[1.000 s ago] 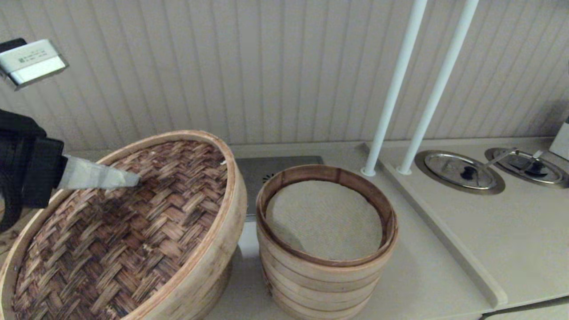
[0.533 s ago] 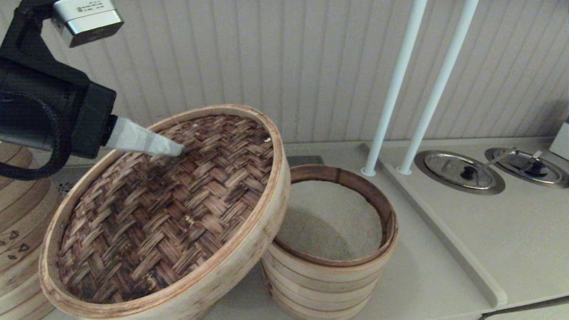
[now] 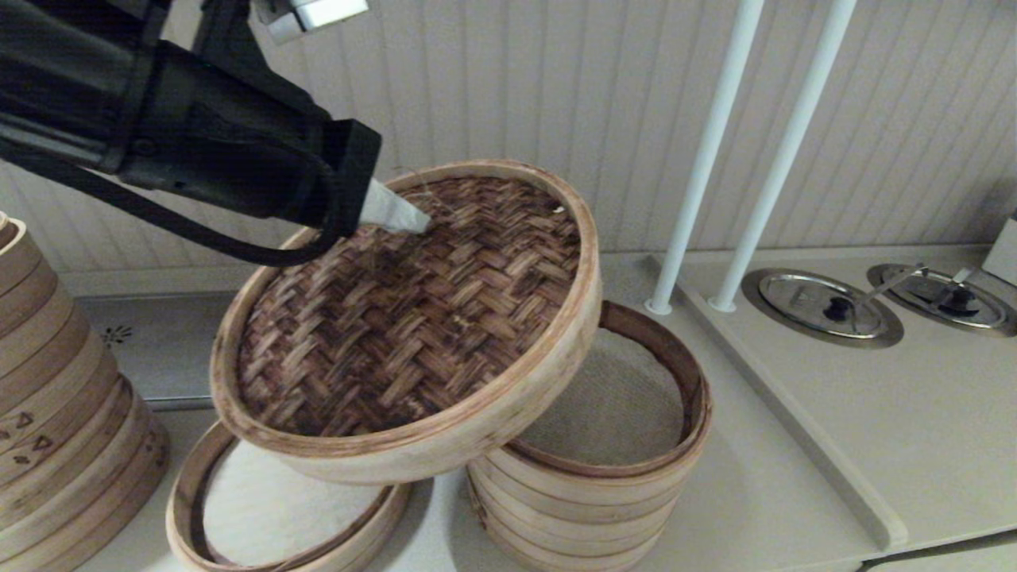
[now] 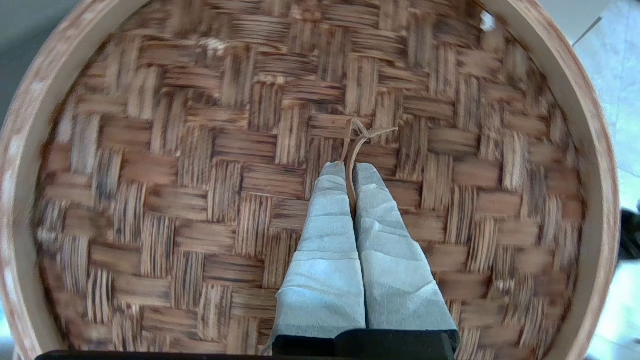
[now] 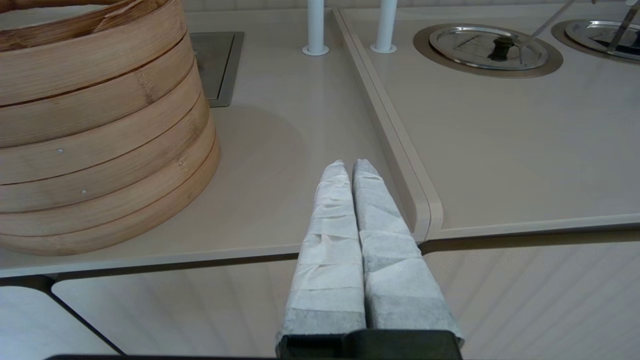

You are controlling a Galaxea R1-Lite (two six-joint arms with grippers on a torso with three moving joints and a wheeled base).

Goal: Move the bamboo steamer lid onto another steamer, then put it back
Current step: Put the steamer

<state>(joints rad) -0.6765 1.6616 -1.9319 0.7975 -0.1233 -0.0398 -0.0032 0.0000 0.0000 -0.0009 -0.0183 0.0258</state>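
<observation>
Hanging tilted from left gripper (image 4: 350, 172) pinching its twine loop (image 4: 361, 136), bamboo steamer lid (image 3: 413, 318) overlapping pale steamer stack (image 3: 588, 492) rightward, low steamer (image 3: 278, 508) lying beneath-left.

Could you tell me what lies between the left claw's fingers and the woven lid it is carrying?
In the left wrist view, the left claw pinches the twine loop rising from the bamboo steamer lid; nothing else lies between them.

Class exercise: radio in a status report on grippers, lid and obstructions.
Left gripper shut on lid's twine loop. Bamboo steamer lid airborne, tilted. Right gripper shut, idle. Path clear.
</observation>
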